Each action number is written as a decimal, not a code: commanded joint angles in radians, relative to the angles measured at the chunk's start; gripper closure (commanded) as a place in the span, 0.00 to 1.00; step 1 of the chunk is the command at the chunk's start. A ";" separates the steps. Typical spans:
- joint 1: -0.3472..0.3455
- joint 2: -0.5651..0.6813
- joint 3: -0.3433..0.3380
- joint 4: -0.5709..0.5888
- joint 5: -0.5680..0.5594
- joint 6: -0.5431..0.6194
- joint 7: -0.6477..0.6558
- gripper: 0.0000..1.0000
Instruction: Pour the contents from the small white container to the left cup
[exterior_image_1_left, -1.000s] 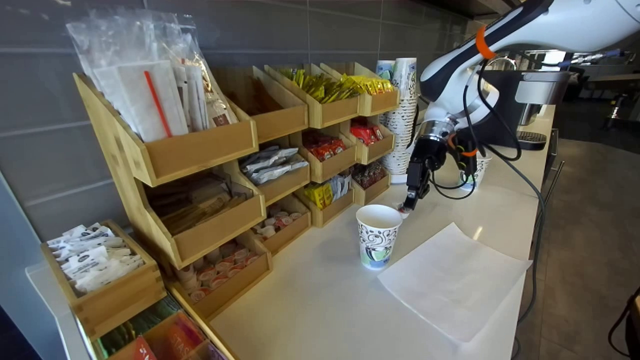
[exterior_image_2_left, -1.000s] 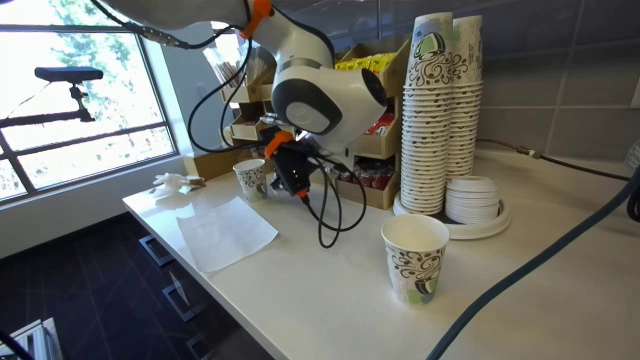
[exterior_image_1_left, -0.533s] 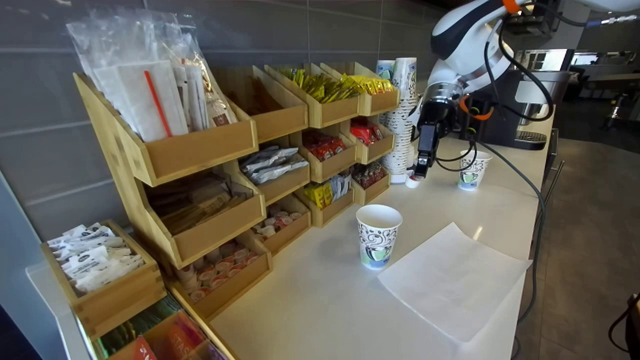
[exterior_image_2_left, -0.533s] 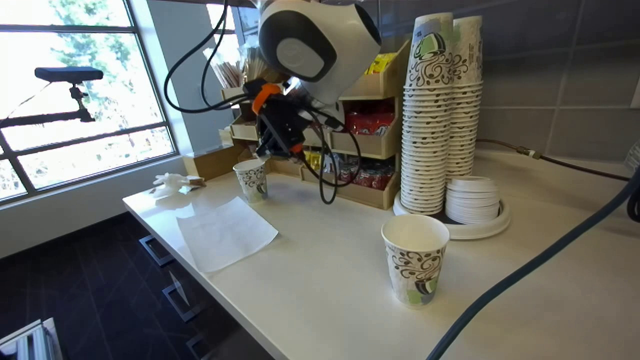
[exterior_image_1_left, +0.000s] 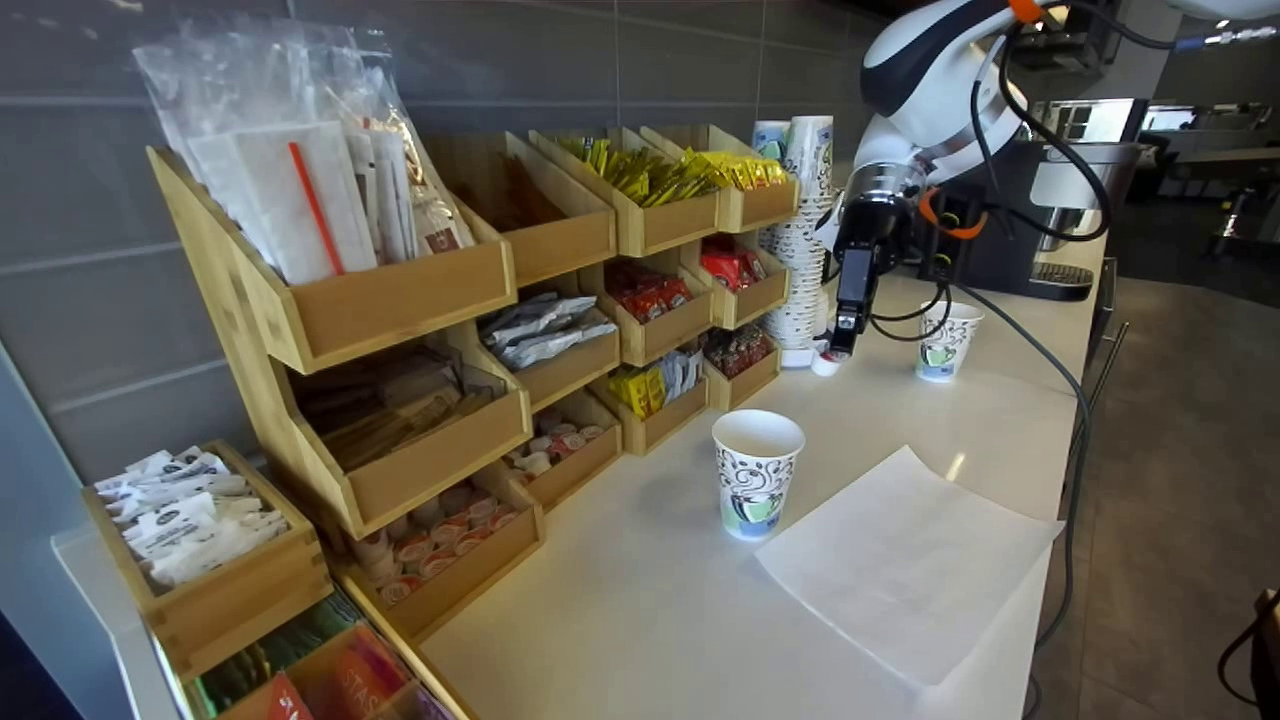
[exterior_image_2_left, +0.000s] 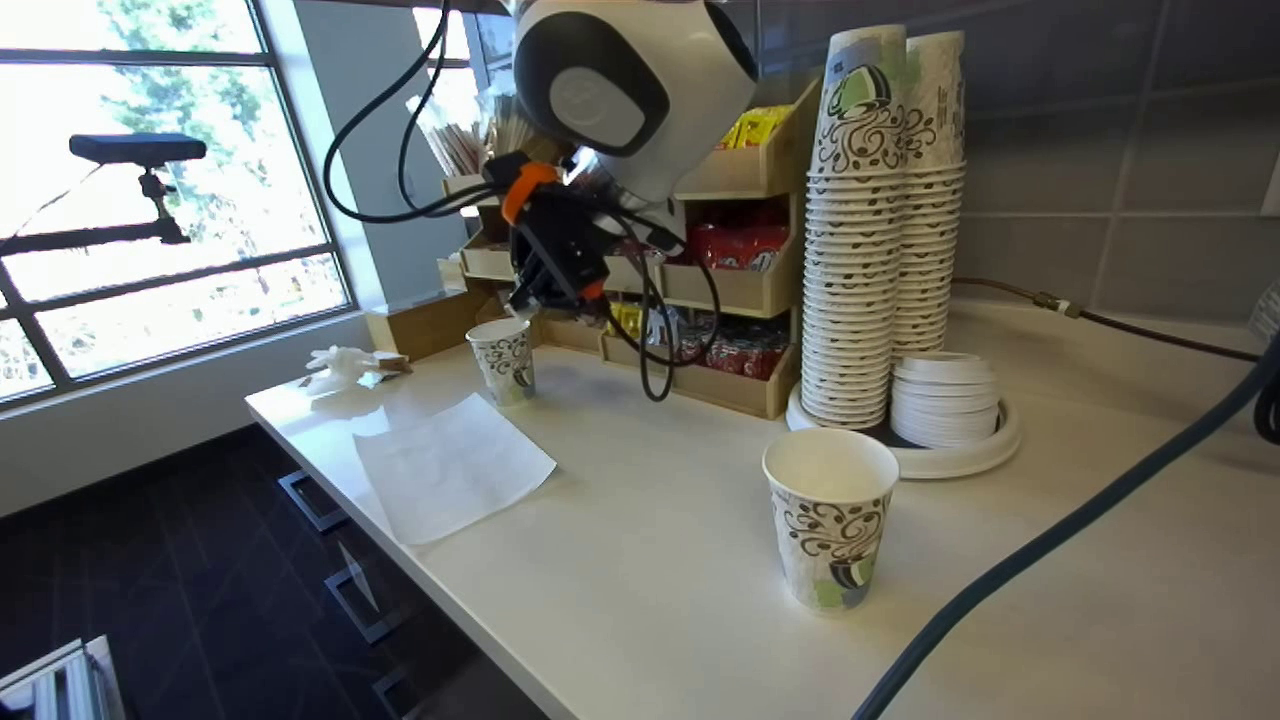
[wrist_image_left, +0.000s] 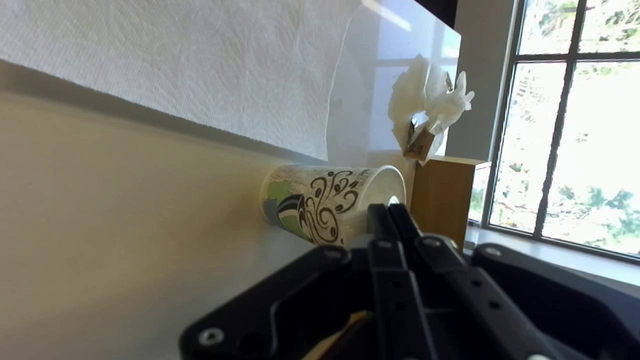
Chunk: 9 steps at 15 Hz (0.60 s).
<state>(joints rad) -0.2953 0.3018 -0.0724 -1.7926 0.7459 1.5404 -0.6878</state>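
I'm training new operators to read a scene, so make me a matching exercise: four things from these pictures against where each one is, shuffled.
1. Small white container
2. White sheet
3. White lids
4. Silver packets

A. stacked beside the tall cup stacks
B. in a wooden bin
C. held by the end effector
D. lying on the counter

Pairs: 1-C; 2-D; 3-A; 4-B
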 joint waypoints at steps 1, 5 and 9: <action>0.034 -0.028 -0.007 0.028 -0.037 -0.030 -0.025 0.99; 0.086 -0.052 0.005 0.063 -0.156 -0.043 -0.022 0.99; 0.135 -0.043 0.037 0.113 -0.243 -0.070 -0.016 0.99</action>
<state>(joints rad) -0.1934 0.2513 -0.0557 -1.7248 0.5612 1.5093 -0.7116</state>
